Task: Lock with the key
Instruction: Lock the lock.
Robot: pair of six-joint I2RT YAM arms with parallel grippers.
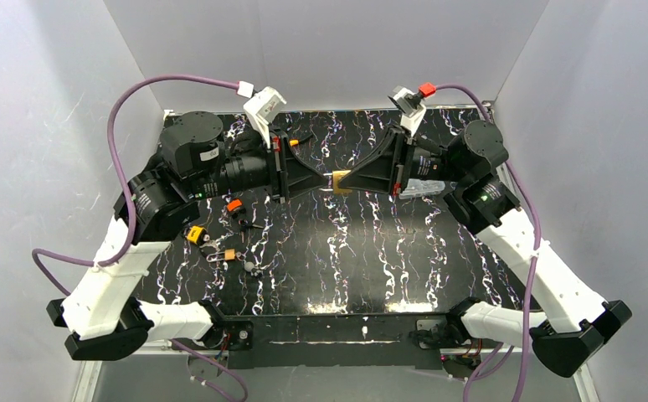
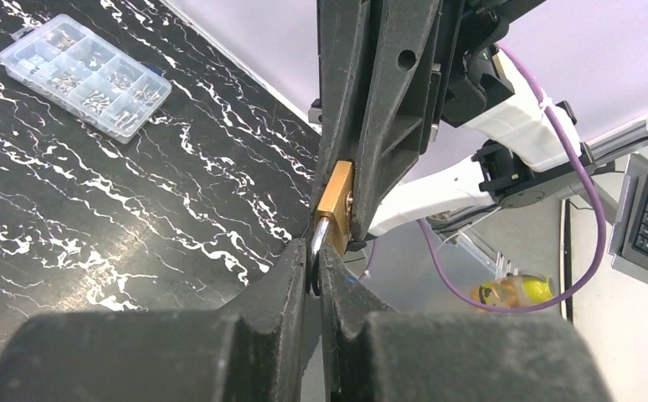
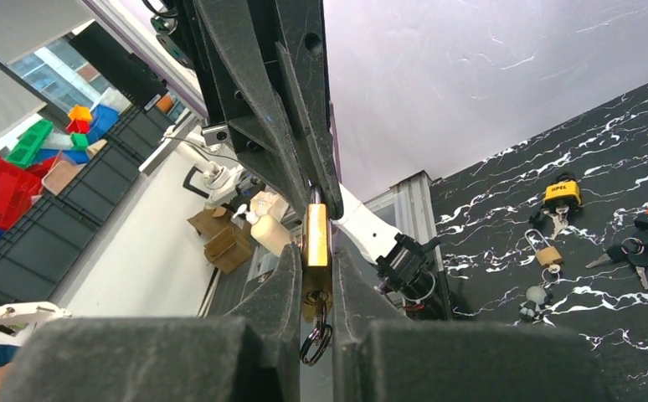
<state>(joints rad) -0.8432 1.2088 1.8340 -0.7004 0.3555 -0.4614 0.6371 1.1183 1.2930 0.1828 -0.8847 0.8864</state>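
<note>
A brass padlock (image 1: 340, 181) is held in the air between both grippers above the middle of the black marbled table (image 1: 337, 268). My left gripper (image 2: 315, 255) is shut on the padlock's silver shackle (image 2: 317, 239). My right gripper (image 3: 316, 251) is shut on the brass body (image 3: 316, 239), which also shows in the left wrist view (image 2: 337, 197). A key sits in the keyhole at the body's end (image 3: 314, 297), with a dark key ring (image 3: 316, 339) hanging from it between the right fingers. The key's blade is hidden.
A yellow padlock (image 1: 194, 234) and an orange padlock with their keys, and a small padlock (image 1: 229, 254), lie on the left of the table. A clear compartment box (image 2: 86, 74) of small parts lies under the right arm. White walls enclose the table.
</note>
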